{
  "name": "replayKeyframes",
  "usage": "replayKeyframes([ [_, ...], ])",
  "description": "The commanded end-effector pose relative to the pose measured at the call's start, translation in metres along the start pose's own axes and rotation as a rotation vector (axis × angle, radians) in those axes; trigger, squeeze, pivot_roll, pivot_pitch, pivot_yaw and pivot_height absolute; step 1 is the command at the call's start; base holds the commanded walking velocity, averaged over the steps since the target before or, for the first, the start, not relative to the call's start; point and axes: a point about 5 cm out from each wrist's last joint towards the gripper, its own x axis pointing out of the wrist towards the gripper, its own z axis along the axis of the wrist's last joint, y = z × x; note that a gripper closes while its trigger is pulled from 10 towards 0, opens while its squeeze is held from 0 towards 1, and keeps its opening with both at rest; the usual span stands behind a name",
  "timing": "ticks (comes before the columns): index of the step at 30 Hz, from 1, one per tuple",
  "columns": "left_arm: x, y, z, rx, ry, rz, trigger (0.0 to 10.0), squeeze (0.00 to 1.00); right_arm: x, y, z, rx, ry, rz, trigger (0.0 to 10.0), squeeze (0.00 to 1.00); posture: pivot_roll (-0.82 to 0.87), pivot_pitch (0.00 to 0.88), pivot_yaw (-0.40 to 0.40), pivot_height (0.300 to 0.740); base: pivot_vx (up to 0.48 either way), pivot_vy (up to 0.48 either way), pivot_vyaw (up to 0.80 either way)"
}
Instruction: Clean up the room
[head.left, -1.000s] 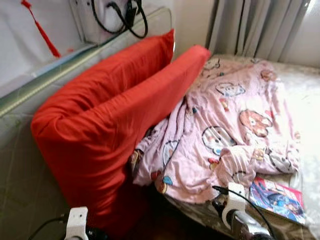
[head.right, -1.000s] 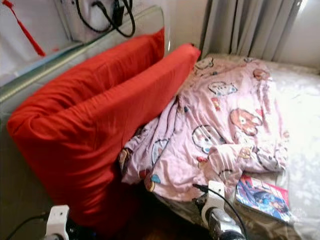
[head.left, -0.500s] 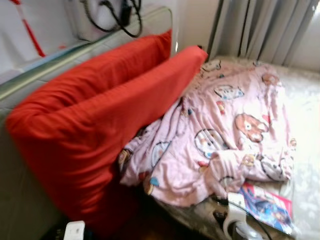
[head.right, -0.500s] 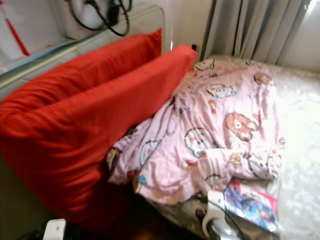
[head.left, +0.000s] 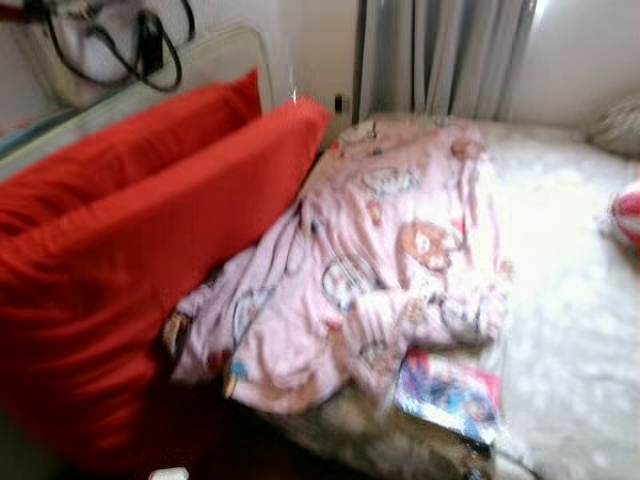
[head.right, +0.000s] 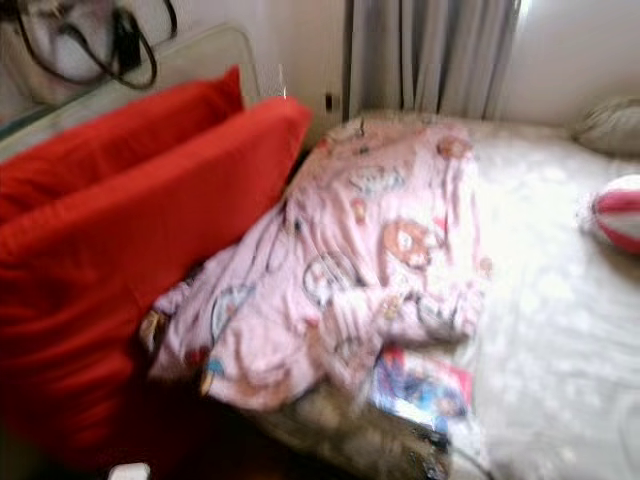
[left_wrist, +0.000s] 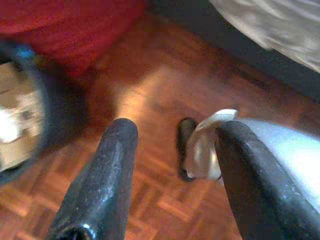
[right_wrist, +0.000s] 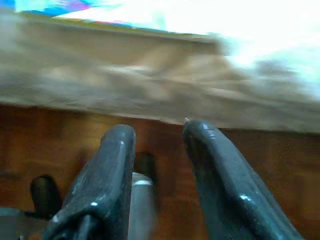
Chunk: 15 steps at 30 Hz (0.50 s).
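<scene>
On bed (head.left: 560, 330), book (head.left: 447, 393), above right jaws (right_wrist: 159, 150)

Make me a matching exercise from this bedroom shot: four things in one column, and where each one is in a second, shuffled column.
Things:
1. red pillows
2. pink blanket
3. book
4. curtain

Places:
A. at the bed's near edge, beside the blanket
B. against the headboard on the left
C. behind the far end of the bed
D. crumpled across the bed

Pairs: 1-B, 2-D, 3-A, 4-C
</scene>
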Motion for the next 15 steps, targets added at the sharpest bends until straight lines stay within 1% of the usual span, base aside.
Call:
replayKeyframes([
  [1,-0.005,0.013,-0.009,0.036,0.022,0.026,10.0,0.0,0.002,0.015,0.004,-0.007,-0.03,0.041,10.0,0.0,0.04,0.0,0.033,0.74,0.0,0.0,-0.59],
  [4,-0.007,0.014,-0.012,0.03,0.005,0.031,10.0,0.0,0.001,0.014,0.003,-0.023,-0.06,0.047,10.0,0.0,0.04,0.0,0.036,0.74,0.0,0.0,0.0],
  [5,-0.008,0.016,-0.013,0.014,-0.009,0.042,10.0,0.0,0.0,0.015,0.002,-0.04,-0.07,0.052,10.0,0.0,0.03,0.0,0.037,0.74,0.0,0.0,0.0],
  [7,-0.009,0.017,-0.012,0.026,-0.04,0.043,10.0,0.0,0.0,0.015,0.001,-0.069,-0.083,0.057,10.0,0.0,0.03,0.0,0.04,0.74,0.0,0.0,0.0],
  [8,-0.01,0.018,-0.012,0.035,-0.062,0.043,10.0,0.0,-0.001,0.016,0.0,-0.1,-0.091,0.062,10.0,0.0,0.03,0.0,0.042,0.74,0.0,0.0,0.0],
  [10,-0.012,0.019,-0.012,0.035,-0.081,0.041,10.0,0.0,-0.001,0.018,0.001,-0.147,-0.113,0.082,10.0,0.0,0.02,0.0,0.048,0.74,0.0,0.0,0.0],
  [11,-0.012,0.02,-0.012,0.02,-0.103,0.037,10.0,0.0,-0.002,0.02,0.001,-0.151,-0.136,0.102,10.0,0.0,0.02,0.0,0.051,0.74,0.0,0.0,0.0],
  [12,-0.012,0.019,-0.002,0.024,-0.163,0.023,10.0,0.0,-0.003,0.022,0.001,-0.143,-0.159,0.121,10.0,0.0,0.02,0.0,0.056,0.74,0.0,0.0,0.0],
  [13,-0.012,0.019,-0.002,0.024,-0.163,0.023,10.0,0.0,-0.003,0.022,0.001,-0.143,-0.159,0.121,10.0,0.0,0.02,0.0,0.056,0.74,0.0,0.0,0.0],
  [14,-0.009,0.014,0.047,0.069,-0.39,-0.023,10.0,0.0,-0.004,0.024,0.0,-0.11,-0.189,0.133,10.0,0.0,0.01,0.0,0.064,0.74,0.0,0.0,0.0],
  [15,-0.009,0.014,0.047,0.069,-0.39,-0.023,10.0,0.0,-0.004,0.024,0.0,-0.11,-0.189,0.133,10.0,0.0,0.01,0.0,0.064,0.74,0.0,0.0,0.0],
])
